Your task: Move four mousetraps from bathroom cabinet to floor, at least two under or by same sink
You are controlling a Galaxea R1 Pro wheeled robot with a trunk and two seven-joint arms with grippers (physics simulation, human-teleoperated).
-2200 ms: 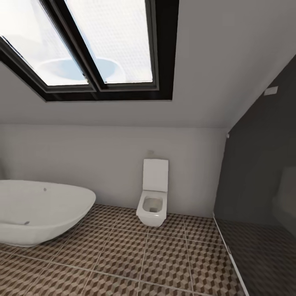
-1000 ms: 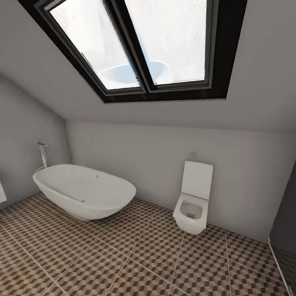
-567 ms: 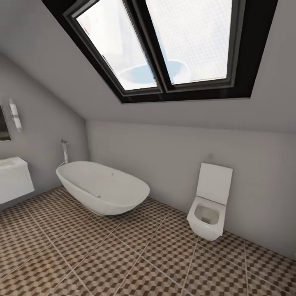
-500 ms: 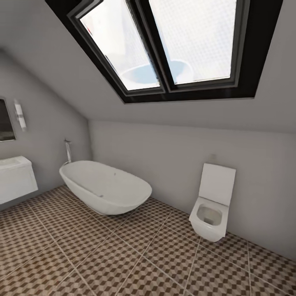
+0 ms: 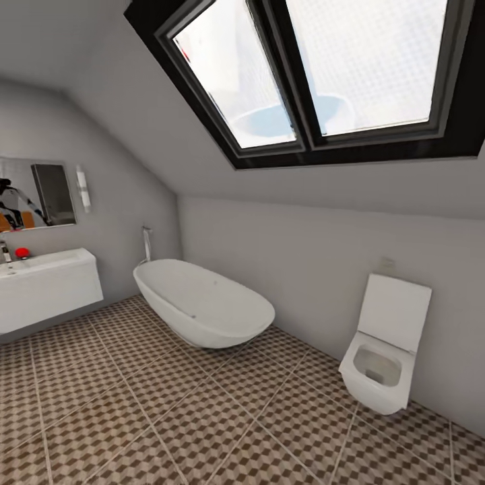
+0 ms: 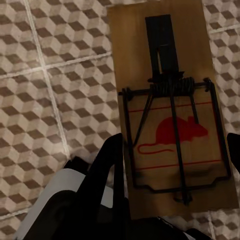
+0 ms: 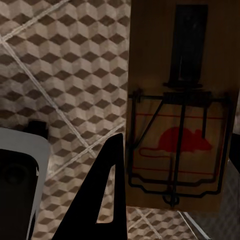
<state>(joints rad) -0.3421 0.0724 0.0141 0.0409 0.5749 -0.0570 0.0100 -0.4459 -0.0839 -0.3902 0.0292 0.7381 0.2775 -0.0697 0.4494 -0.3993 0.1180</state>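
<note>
We have one mousetrap per arm: the left pincer (image 6: 172, 150) is clamped on the left mousetrap (image 6: 172, 105), dark fingers (image 6: 107, 160) on both long edges of the board, red mouse print and wire bar facing the camera, cube-patterned bathroom floor (image 6: 55, 75) below it. The right pincer (image 7: 175, 170) likewise grips the right mousetrap (image 7: 182, 100) by its edges, tiles underneath and part of our own grey-white body in the corner. Neither trap touches the floor; both hang above it. Head view: the camera has swung left over the last couple of seconds, so this is our turn, not the room moving. The toilet (image 5: 385, 343) has slid from centre to the right edge, the dark wall panel has left the frame, the bathtub (image 5: 202, 303) has shifted from the left edge to mid-frame. New on the far left: the sink (image 5: 44, 286), white basin on a white cupboard base, tap partly cut off by the frame edge, small red item on it, mirror (image 5: 34, 195) above. That matters: the sink is the drop target, and it is now in sight but well apart from us across open tile. We judge we are mid-carry with two of four traps; the other two and the cabinet are unaccounted for here. Next call: keep turning left, drive to the sink, set both down right beside or under it.
</note>
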